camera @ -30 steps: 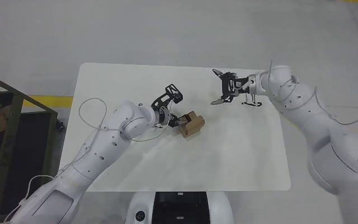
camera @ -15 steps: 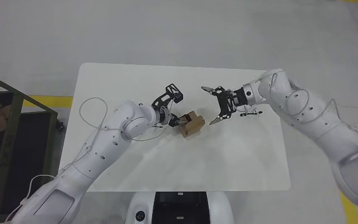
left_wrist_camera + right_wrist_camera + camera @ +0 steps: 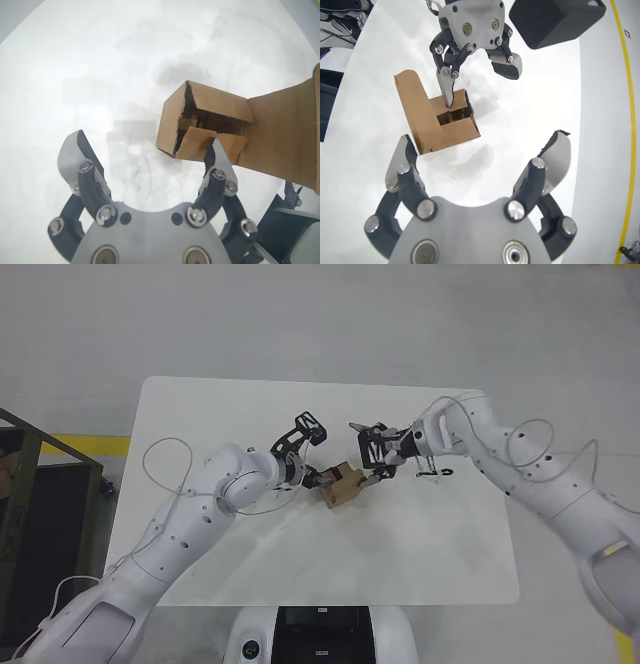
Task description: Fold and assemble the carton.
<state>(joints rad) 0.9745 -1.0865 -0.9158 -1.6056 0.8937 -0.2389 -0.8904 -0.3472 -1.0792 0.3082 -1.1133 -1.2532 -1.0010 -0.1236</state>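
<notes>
Carton seen near the middle of the table, flanked by two spread grippers.

The brown carton is stood with one tall flap raised and its top partly open. The left gripper is spread wide, with one fingertip set on a folded-in flap. The right gripper is likewise spread, one finger placed just beside the tall flap; contact cannot be told.

The left arm and right arm are glossy white rounded shells with thin white cables looping alongside. The left gripper and right gripper share grey metal plates, black linkages, silver screws and curved black-padded jaws.
</notes>
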